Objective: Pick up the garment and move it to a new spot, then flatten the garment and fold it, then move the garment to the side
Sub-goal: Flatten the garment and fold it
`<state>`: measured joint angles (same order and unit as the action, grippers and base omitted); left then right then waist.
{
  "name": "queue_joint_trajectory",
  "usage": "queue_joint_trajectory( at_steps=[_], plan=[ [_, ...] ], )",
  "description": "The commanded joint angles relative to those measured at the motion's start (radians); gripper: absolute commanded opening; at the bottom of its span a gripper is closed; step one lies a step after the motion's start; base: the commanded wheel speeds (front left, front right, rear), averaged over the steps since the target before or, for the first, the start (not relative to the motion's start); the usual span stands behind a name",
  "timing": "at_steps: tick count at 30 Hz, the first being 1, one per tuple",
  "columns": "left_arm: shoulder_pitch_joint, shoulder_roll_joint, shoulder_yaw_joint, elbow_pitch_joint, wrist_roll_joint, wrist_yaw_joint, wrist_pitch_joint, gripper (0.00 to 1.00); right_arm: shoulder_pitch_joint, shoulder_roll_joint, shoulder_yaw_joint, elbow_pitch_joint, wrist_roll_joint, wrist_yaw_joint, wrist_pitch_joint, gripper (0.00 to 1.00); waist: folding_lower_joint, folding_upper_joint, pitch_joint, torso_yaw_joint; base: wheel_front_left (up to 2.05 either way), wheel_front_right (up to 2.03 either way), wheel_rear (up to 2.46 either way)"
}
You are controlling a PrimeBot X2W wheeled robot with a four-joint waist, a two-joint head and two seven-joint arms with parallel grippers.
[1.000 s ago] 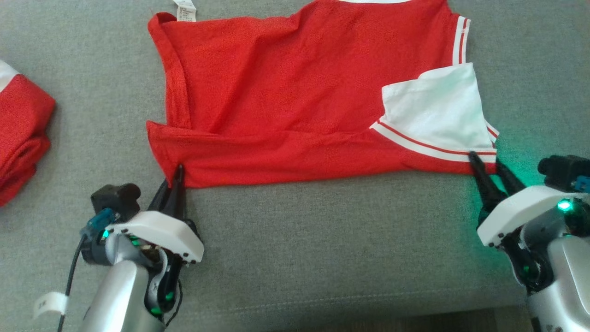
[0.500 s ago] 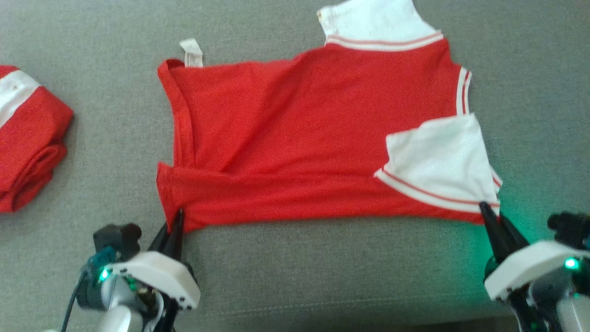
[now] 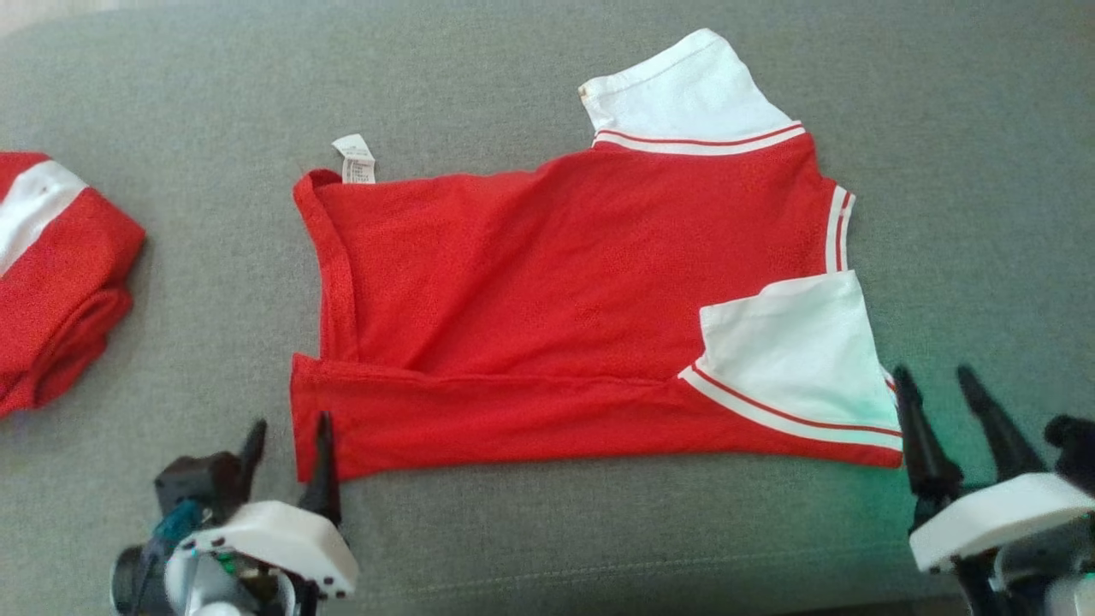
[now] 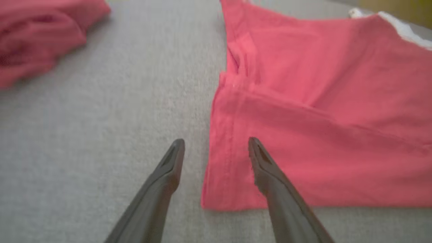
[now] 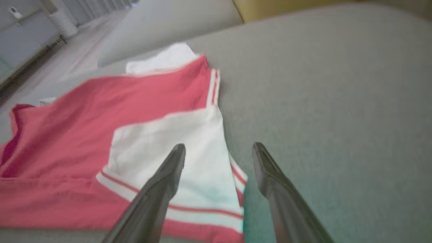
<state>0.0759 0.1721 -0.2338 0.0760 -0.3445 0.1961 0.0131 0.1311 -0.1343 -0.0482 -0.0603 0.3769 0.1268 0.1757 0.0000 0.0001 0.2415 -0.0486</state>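
Garment: red garment [image 3: 556, 282] lies spread mid-way along the grey cushion [image 3: 556, 530], its near edge folded over as a band, probably a first fold.
Sleeve: white sleeve [image 3: 796, 351] is tucked on top at the near-right corner.
Left tool [image 3: 290, 421]: fingers apart and empty, straddling the near-left corner.
Right tool [image 3: 933, 374]: apart and empty, just beside the near-right corner.
Pile: folded red pile [image 3: 60, 274] sits at the cushion's left edge, seemingly set aside.

The left tool [image 3: 290, 421] and right tool [image 3: 932, 373] have dark tapered fingers [image 3: 325, 466] on white, screw-studded housings [image 3: 274, 539].
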Motion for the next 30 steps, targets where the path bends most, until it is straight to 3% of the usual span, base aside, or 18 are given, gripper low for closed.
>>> queue_joint_trajectory(
  at_steps=[1, 10, 23, 30],
  plan=[
    [-0.025, 0.0, 0.043, -0.067, 0.032, 0.021, -0.066, 1.0, -0.04, -0.02, 0.016, -0.071, -0.035, 0.004, -0.048, 1.0, 0.0, -0.0001, -0.011, -0.002, 0.0, 0.0, 0.0],
    [-0.07, 0.01, 0.035, -0.169, 0.115, 0.058, -0.181, 1.0, -0.105, -0.033, 0.036, -0.188, -0.093, 0.004, -0.121, 1.0, 0.0, -0.0001, -0.036, 0.001, 0.0, 0.0, 0.0],
    [-0.11, 0.025, 0.032, -0.23, 0.143, 0.08, -0.175, 1.0, -0.147, -0.031, 0.059, -0.229, -0.088, 0.004, -0.115, 1.0, 0.0, -0.0001, -0.025, -0.004, 0.0, 0.0, 0.0],
    [-0.237, 0.031, 0.01, -0.167, 0.138, 0.037, -0.163, 1.0, -0.165, -0.024, 0.054, -0.235, -0.075, 0.004, -0.115, 1.0, 0.0, -0.0001, 0.034, -0.007, 0.0, 0.0, 0.0]
  ],
)
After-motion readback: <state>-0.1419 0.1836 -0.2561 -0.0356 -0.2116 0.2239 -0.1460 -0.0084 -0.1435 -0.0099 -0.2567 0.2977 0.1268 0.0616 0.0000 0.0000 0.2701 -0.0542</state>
